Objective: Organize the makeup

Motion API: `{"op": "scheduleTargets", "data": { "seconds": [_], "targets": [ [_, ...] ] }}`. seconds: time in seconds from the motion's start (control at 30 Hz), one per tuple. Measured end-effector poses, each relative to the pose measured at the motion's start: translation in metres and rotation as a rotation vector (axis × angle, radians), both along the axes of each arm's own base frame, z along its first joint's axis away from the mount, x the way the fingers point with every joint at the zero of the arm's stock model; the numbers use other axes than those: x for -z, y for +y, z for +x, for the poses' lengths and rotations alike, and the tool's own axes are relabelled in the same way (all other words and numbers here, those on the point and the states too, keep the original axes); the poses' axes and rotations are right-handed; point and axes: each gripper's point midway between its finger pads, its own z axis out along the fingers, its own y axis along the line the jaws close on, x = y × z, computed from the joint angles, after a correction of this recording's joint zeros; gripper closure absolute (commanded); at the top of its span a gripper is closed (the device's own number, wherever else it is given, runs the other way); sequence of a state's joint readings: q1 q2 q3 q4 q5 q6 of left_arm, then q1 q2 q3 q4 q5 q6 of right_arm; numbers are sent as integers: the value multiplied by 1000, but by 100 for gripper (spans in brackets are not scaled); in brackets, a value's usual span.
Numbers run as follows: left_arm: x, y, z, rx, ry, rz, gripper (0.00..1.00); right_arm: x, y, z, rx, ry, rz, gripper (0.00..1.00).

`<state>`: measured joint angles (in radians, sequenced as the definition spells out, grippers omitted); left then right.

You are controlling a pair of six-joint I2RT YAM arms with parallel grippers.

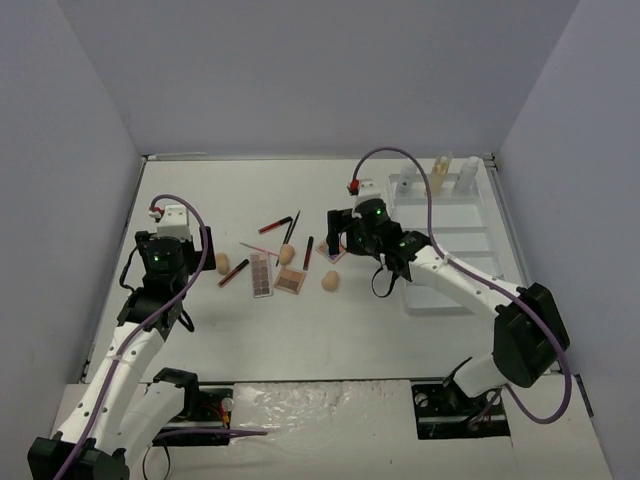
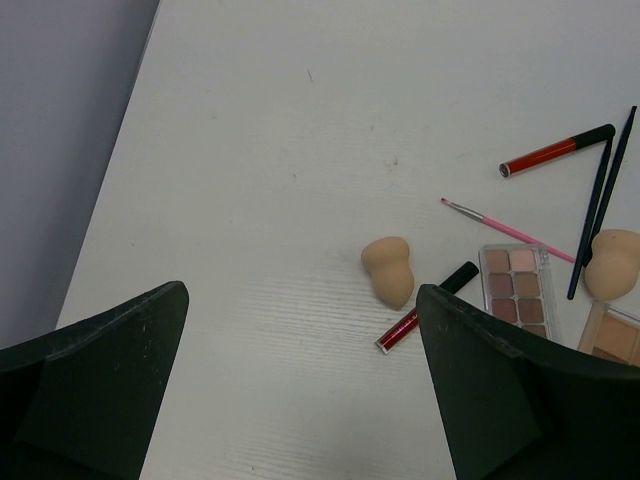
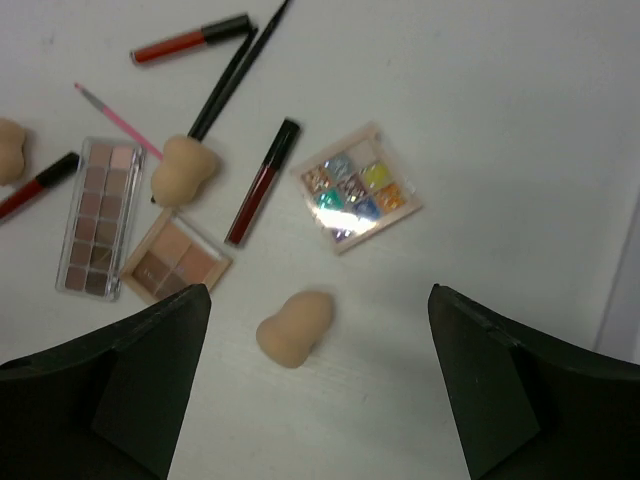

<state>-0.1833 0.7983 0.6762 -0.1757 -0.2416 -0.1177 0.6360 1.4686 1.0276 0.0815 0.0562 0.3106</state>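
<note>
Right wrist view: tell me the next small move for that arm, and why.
Probably move the right tool toward the near table edge and down onto the beige sponge. The tool stands open, the sponge lies nearly between its two sides, apart from the glitter palette, and nothing is held yet.

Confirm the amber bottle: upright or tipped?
Upright. The amber-liquid bottle stands on its base, cap up, at the far end of the white tray.
</note>
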Motion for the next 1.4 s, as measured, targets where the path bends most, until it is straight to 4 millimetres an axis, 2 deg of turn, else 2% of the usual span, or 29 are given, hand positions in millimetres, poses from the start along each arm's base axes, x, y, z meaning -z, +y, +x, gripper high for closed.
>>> {"op": "scheduleTargets", "data": {
  "seconds": [0.1, 0.17, 0.27, 0.57, 0.67, 0.8, 0.93, 1.07, 1.17, 1.23, 1.3, 1.4],
  "targets": [
    [1, -2, 0, 7, 4, 1, 3, 36, 11, -32, 20, 111, -13, 17],
    [2, -3, 1, 10, 7, 1, 3, 51, 20, -44, 35, 152, -12, 21],
    [2, -4, 1, 15, 9, 2, 3, 63, 25, -47, 77, 180, -8, 27],
    [3, -8, 1, 28, 10, 1, 3, 109, 29, -43, 153, 257, -23, 34],
    [3, -9, 1, 33, 11, 1, 3, 121, 30, -45, 158, 273, -24, 44],
    [3, -11, 1, 38, 11, 1, 3, 130, 31, -49, 159, 286, -19, 69],
    [3, -11, 1, 39, 11, 1, 3, 133, 32, -48, 165, 282, -3, 98],
    [3, -11, 1, 39, 11, 2, 3, 134, 30, -49, 169, 278, 0, 100],
    [3, -11, 1, 39, 11, 2, 3, 127, 23, -48, 183, 263, 2, 100],
    [3, -11, 1, 39, 11, 2, 3, 110, 13, -43, 204, 238, 13, 100],
    [3, -12, 1, 41, 11, 1, 3, 84, -6, -26, 261, 188, 53, 100],
    [2, -13, 1, 44, 9, 1, 3, 41, -57, 11, 402, 85, 116, 100]
  ]
}}
